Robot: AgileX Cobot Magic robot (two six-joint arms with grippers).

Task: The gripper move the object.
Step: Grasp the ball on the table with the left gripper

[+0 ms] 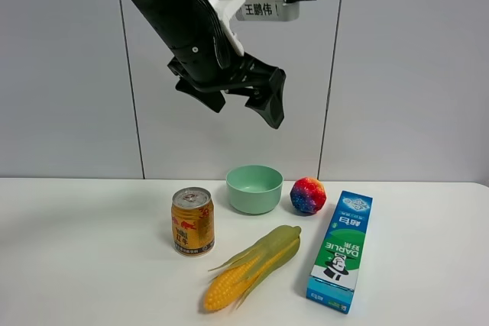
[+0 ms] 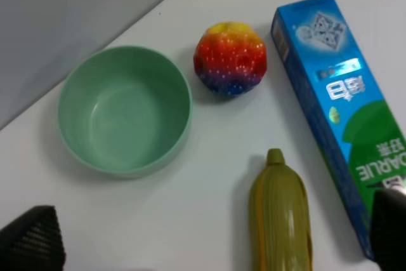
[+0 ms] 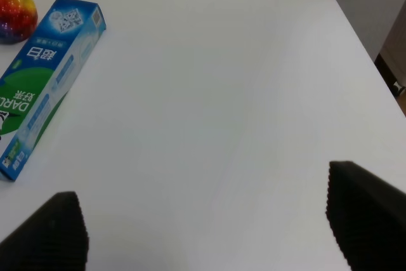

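Mottled red, blue, orange and purple, the ball [image 1: 308,195] sits untouched on the white table [image 1: 92,265], toward the back wall, with the mint-green bowl [image 1: 254,192] just beside it on one side and the far end of the blue toothpaste box [image 1: 341,251] near it on the other.

High above, the left gripper [image 1: 246,106] hangs with its two black fingers spread apart and nothing between them. It is tilted down toward the cluster of objects, and its wrist camera frames bowl, ball and box together. That posture reads as a hand lined up for a descent, not one in mid-grasp.

The right gripper [image 3: 209,223] shows only in its own wrist view. Its fingers are also parted and empty, over bare table beyond the box, so it appears parked clear of the work.

A yellow drinks can [image 1: 192,221] stands upright in front of the bowl, and a corn cob [image 1: 256,265] lies on its side nearer the front edge. Both are well clear of the ball.

The task looks barely begun. The ball is round and could roll off if nudged by one finger, so the closing probably needs to be centred, with the fingers clear of the bowl's rim and the box's corner.
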